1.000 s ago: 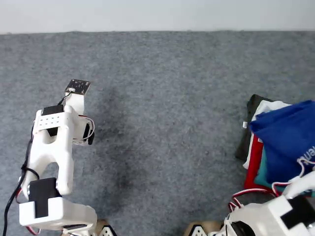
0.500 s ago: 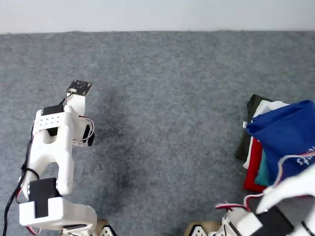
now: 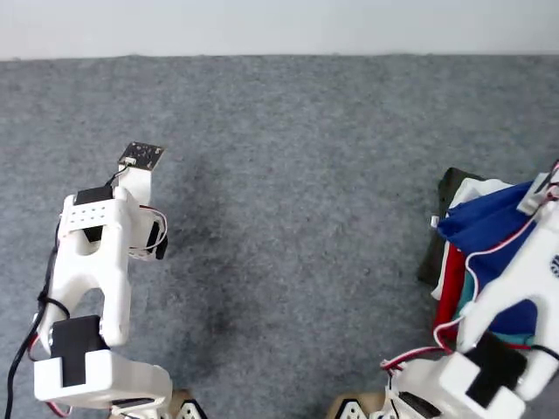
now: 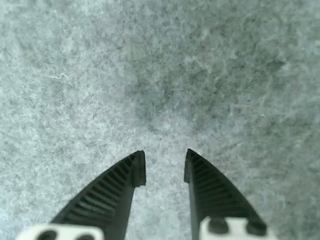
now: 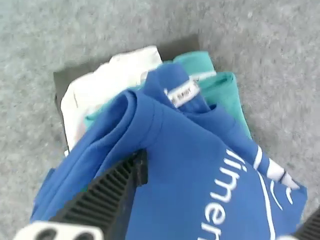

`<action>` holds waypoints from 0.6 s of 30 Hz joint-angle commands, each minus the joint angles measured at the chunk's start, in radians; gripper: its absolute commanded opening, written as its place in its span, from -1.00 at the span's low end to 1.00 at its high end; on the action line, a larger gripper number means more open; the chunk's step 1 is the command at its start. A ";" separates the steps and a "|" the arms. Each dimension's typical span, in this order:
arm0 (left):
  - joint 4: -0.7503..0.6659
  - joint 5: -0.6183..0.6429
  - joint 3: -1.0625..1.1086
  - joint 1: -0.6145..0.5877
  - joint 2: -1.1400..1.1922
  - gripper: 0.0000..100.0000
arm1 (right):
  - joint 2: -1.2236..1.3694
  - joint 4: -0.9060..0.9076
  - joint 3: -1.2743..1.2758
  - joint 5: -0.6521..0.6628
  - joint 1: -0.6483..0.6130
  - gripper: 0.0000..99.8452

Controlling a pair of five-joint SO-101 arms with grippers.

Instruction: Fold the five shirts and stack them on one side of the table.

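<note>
The grey, felt-like table (image 3: pixel 297 175) fills the high view from side to side, with a pale wall (image 3: pixel 279 26) along the top edge. On the left side of the frame, the white left arm (image 3: pixel 87 279) stands above bare table. Down at lower right, the right arm (image 3: pixel 511 297) leans up over the shirt stack (image 3: pixel 454 253), which sits at the right edge of the frame.

Top of the pile is the blue shirt (image 5: pixel 200 165), rumpled and bunched rather than flat, its white neck tag (image 5: pixel 181 93) on show. Peeking out beneath it are a teal shirt (image 5: pixel 222 85), a white shirt (image 5: pixel 112 75) and a red shirt (image 3: pixel 449 288) along the pile's left side. At the very bottom lies a dark shirt (image 3: pixel 439 223).

The right claw (image 5: pixel 227 192) is spread wide over the blue shirt, one finger (image 5: pixel 117 182) up against a fold of it. The left claw (image 4: pixel 164 167) hangs with its fingers parted, grey table showing between them.
</note>
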 commanded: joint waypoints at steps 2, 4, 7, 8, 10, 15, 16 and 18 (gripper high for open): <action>0.008 -0.011 -0.001 -0.002 -0.037 -0.72 | 0.056 -0.142 -0.006 -0.012 -0.002 -0.01; 0.006 -0.011 0.005 -0.002 -0.037 -0.72 | 0.105 -0.213 -0.008 -0.012 0.001 -0.01; 0.000 -0.011 0.030 -0.002 -0.037 -0.72 | 0.177 -0.337 -0.008 -0.012 0.002 -0.01; 0.000 -0.011 0.035 -0.002 -0.037 -0.72 | 0.197 -0.383 -0.008 -0.012 0.002 -0.01; 0.000 -0.011 0.036 -0.002 -0.037 -0.72 | 0.232 -0.472 -0.008 -0.009 -0.001 -0.01; 0.000 -0.011 0.036 -0.002 -0.037 -0.72 | 0.249 -0.484 -0.015 -0.006 -0.004 -0.01; 0.000 -0.011 0.036 -0.002 -0.037 -0.72 | 0.240 -0.461 -0.023 -0.008 -0.001 -0.01; 0.000 -0.011 0.036 -0.002 -0.037 -0.72 | 0.216 -0.429 -0.048 -0.006 0.001 -0.01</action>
